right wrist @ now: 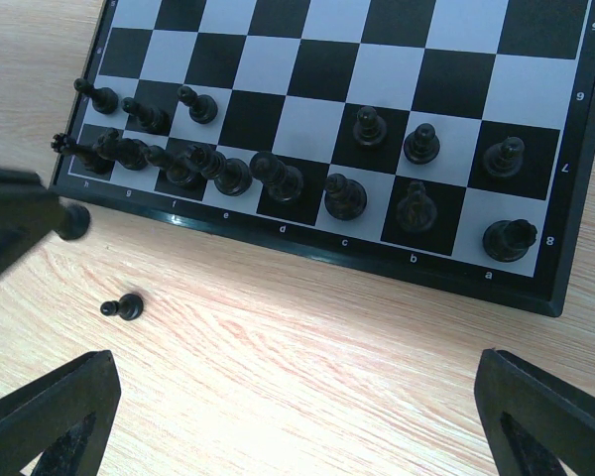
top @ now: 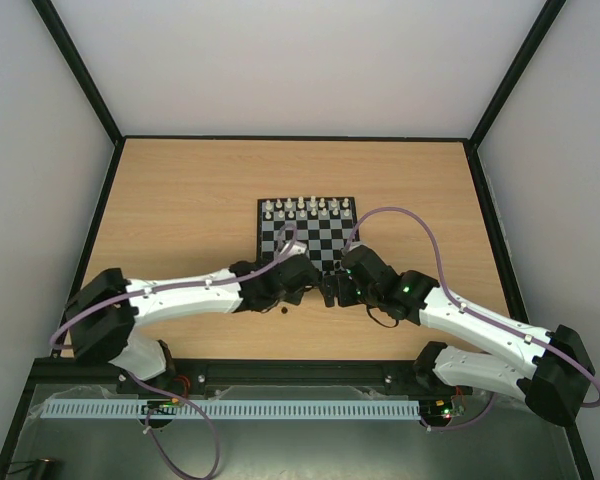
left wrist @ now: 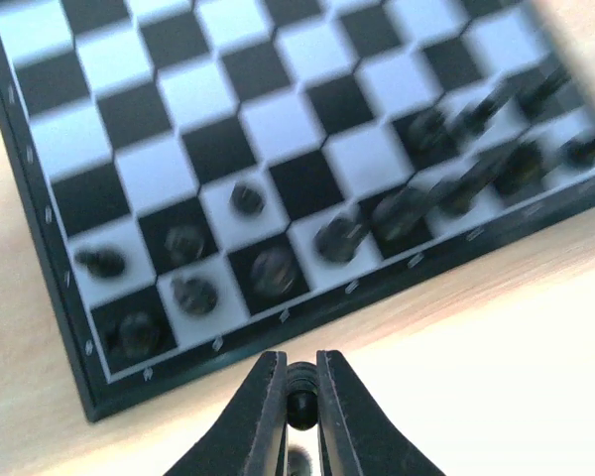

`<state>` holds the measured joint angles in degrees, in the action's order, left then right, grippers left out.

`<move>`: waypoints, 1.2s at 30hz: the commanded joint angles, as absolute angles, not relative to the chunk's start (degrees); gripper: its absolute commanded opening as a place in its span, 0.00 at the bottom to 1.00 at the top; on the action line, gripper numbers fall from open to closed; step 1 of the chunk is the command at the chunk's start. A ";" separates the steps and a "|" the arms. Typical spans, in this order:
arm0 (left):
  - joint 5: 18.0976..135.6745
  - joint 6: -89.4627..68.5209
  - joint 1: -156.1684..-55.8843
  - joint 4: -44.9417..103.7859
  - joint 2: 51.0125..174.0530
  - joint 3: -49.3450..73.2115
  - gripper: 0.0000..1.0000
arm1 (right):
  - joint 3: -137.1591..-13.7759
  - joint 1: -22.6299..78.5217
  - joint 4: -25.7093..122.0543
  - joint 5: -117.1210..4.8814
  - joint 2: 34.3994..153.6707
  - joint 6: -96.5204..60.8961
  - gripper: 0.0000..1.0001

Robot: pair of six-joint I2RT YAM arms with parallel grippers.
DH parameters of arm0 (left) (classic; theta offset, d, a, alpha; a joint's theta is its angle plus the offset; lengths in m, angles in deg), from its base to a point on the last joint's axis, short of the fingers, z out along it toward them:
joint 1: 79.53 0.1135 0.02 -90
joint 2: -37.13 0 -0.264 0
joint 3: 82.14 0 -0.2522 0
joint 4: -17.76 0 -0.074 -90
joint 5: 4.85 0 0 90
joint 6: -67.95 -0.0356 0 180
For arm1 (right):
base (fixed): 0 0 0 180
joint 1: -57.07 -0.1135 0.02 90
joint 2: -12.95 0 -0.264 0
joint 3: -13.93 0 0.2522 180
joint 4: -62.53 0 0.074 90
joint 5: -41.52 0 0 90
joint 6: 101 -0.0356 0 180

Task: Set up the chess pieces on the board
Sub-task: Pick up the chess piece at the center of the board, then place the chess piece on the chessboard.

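Left gripper (left wrist: 299, 369) clamped on a black piece (left wrist: 299, 405) just off the board (left wrist: 188, 94). Right gripper (right wrist: 296, 397) wide open, holding nothing.

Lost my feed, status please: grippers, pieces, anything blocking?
Left gripper shut on a black piece, off the board. Right gripper open, empty. One black pawn loose on table. No obstruction seen.
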<state>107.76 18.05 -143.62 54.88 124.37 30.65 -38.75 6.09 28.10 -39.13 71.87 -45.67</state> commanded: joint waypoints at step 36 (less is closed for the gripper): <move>101.61 3.85 -133.87 42.31 140.35 20.69 0.09 | -38.38 5.92 27.50 -38.96 70.50 -45.03 0.99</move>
<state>102.01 4.04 -134.49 44.02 138.97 20.05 -38.75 6.09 28.10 -39.07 70.08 -45.67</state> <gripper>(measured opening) 0.092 0.986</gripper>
